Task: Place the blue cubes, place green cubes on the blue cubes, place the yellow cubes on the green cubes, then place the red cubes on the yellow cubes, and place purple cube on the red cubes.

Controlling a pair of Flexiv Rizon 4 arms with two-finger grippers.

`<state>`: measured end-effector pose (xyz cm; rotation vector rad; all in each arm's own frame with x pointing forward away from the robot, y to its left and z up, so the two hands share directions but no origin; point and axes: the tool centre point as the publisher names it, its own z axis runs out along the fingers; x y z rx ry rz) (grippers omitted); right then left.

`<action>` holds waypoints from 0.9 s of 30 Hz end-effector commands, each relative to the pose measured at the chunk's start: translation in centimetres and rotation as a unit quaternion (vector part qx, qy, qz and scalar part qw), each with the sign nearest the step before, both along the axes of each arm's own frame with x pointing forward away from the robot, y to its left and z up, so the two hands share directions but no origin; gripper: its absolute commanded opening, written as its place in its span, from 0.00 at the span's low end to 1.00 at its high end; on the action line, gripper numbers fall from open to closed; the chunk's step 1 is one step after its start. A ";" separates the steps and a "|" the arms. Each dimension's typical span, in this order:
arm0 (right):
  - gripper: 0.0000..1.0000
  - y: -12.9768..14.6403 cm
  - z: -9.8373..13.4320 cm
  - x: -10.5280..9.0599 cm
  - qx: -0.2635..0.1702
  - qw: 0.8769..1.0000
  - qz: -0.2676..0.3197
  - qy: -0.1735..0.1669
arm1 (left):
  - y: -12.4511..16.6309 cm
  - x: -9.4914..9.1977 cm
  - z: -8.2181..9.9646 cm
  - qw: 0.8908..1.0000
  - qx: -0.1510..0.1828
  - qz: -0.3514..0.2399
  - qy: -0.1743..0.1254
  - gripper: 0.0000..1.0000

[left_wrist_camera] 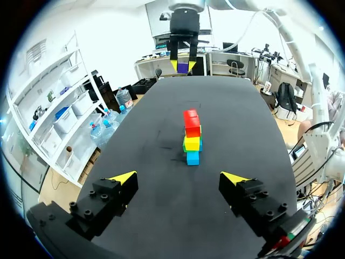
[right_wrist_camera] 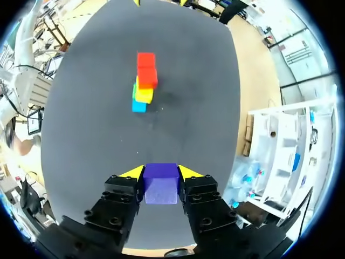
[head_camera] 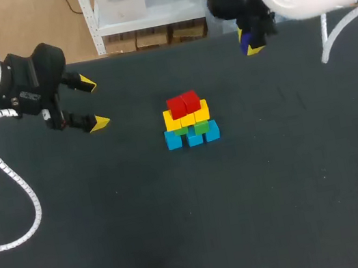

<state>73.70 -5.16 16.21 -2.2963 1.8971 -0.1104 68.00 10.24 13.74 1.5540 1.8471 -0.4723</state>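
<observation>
- The black table (head_camera: 294,197) has broad bare surface on every side of the cube stack. The near half and the right flank are widest.
- The stack stands near the table's middle, somewhat toward the far edge, well apart from both arms.
- The blue cubes (head_camera: 193,137) form the bottom row, resting on the table.
- The green cubes (head_camera: 199,128) sit on them, mostly hidden. The yellow cubes (head_camera: 186,117) lie above those, and the red cubes (head_camera: 183,104) are on top, side by side.
- The left gripper (left_wrist_camera: 179,178) hovers to the left of the stack, pointing toward it. Its fingers are spread wide with nothing between them.
- The right gripper (right_wrist_camera: 160,174) hangs at the table's far edge, to the right of and beyond the stack. It is clenched on the purple cube (right_wrist_camera: 160,186), with both yellow tips pressing its sides.
- No object lies between either gripper and the stack.
- A white ribbed hose (head_camera: 13,177) loops down from the left arm over the table's left part. Whether it touches the surface cannot be told.
- The cubes are plain-coloured and sharp-edged with smooth faces.
- The table surface is dark and matte, with faint scuffs beside the stack.
- The fingers are black blocks studded with bolt heads, ending in yellow wedge tips.
</observation>
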 end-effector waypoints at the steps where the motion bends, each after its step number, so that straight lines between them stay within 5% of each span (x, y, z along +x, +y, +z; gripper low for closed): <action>1: 0.00 0.6 0.6 -1.1 0.007 1.000 0.011 -0.007 | 0.2 -0.1 -0.1 1.000 -0.003 -0.001 -0.003 1.00; 7: 0.00 2.5 1.4 -2.0 0.039 0.999 0.034 -0.010 | 0.2 -0.1 -0.1 1.000 -0.003 -0.001 -0.003 1.00; 27: 0.00 2.5 1.4 -2.0 0.039 0.999 0.034 -0.010 | 0.2 -0.1 -0.1 1.000 -0.003 -0.001 -0.003 1.00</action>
